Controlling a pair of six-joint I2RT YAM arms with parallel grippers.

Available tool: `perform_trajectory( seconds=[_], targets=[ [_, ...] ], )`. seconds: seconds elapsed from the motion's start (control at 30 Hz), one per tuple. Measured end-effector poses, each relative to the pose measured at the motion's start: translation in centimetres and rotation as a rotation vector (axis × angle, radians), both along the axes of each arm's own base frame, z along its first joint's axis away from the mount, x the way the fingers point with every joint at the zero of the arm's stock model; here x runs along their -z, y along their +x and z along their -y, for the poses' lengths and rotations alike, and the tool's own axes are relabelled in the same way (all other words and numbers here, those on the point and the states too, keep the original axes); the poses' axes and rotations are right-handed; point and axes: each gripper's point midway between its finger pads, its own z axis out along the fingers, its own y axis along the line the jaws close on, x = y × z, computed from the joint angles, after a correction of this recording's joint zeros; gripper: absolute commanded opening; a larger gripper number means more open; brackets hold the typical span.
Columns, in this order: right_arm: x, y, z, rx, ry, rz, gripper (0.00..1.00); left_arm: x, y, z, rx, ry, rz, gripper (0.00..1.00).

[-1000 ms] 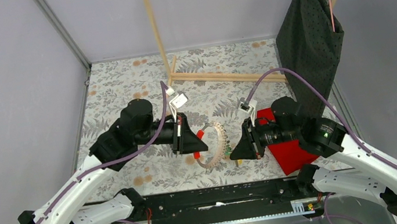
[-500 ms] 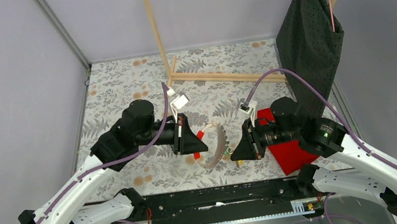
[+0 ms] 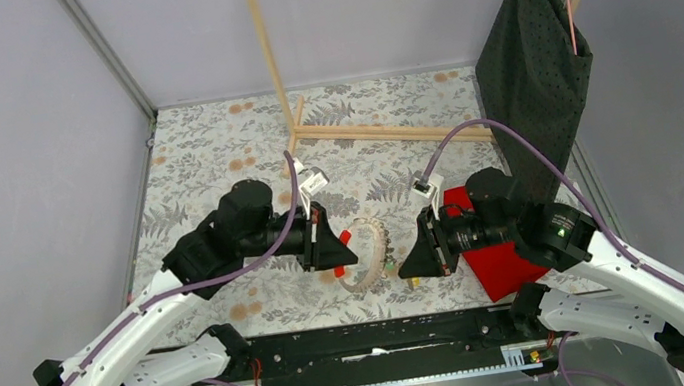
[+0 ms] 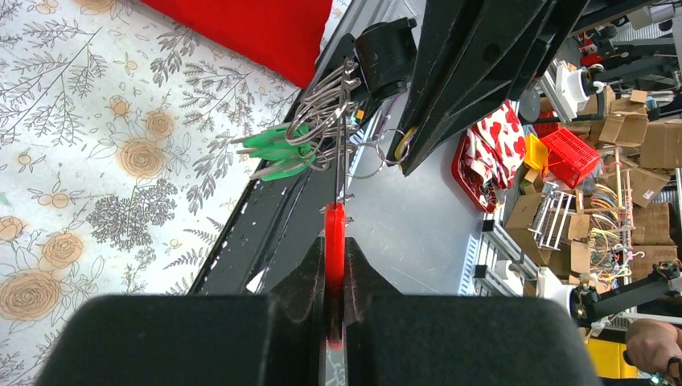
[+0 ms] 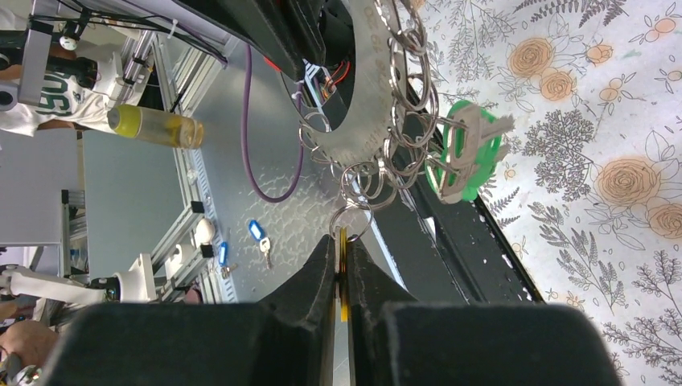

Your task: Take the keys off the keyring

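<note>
From above, shows the keyring (image 3: 385,242) held up between the two arms over the near part of the floral table (image 3: 212,161), with the left gripper (image 3: 349,256) pinched on its red stretch and the right gripper (image 3: 405,267) closed at its lower side, close to the red cloth (image 3: 500,267). From the left wrist, shows the fingers (image 4: 310,277) shut tight on the red rim, with the ring running edge-on away from them and the green keys (image 4: 277,153) and small split rings (image 4: 326,100) hanging off its far part. From the right wrist, shows the claw clamped hard on a thin yellow key (image 5: 343,277), linked by one small ring to the whitish, hole-punched keyring, with the green keys dangling beside it over the table.
</note>
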Motion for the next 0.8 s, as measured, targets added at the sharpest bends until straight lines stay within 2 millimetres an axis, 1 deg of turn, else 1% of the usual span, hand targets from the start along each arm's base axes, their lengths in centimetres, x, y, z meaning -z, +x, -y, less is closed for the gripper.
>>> perform_trajectory(
  seconds=[0.23,0.33,0.43,0.57,0.6,0.63,0.7,0.73,0.8],
  targets=[
    [0.5,0.2,0.2,0.017,-0.018,-0.001,0.0,1.4,0.3,0.0,-0.047,-0.033,0.002,0.0],
    [1.7,0.7,0.4,0.044,-0.053,-0.004,0.0,2.7,0.8,0.0,-0.101,-0.05,-0.011,0.0],
    [4.4,1.3,0.8,0.082,-0.118,-0.021,0.0,5.4,1.5,-0.1,-0.18,-0.051,-0.061,0.0],
    [9.6,1.7,1.4,0.125,-0.217,-0.062,0.0,10.0,1.8,0.0,-0.263,-0.045,-0.156,0.0],
    [12.7,1.8,1.7,0.138,-0.271,-0.098,0.0,13.3,1.5,0.0,-0.308,-0.034,-0.229,0.0],
    [12.7,1.8,1.7,0.138,-0.271,-0.098,0.0,13.4,1.5,0.0,-0.311,-0.033,-0.234,0.0],
    [14.0,2.1,1.5,0.148,-0.28,-0.101,0.0,14.4,1.9,0.4,-0.342,-0.071,-0.25,0.0],
    [14.9,2.1,1.6,0.153,-0.299,-0.111,0.0,15.6,2.0,0.4,-0.362,-0.073,-0.267,0.0],
    [17.1,1.9,1.8,0.157,-0.349,-0.144,0.0,18.1,1.5,0.3,-0.381,-0.049,-0.313,0.0]
  ],
)
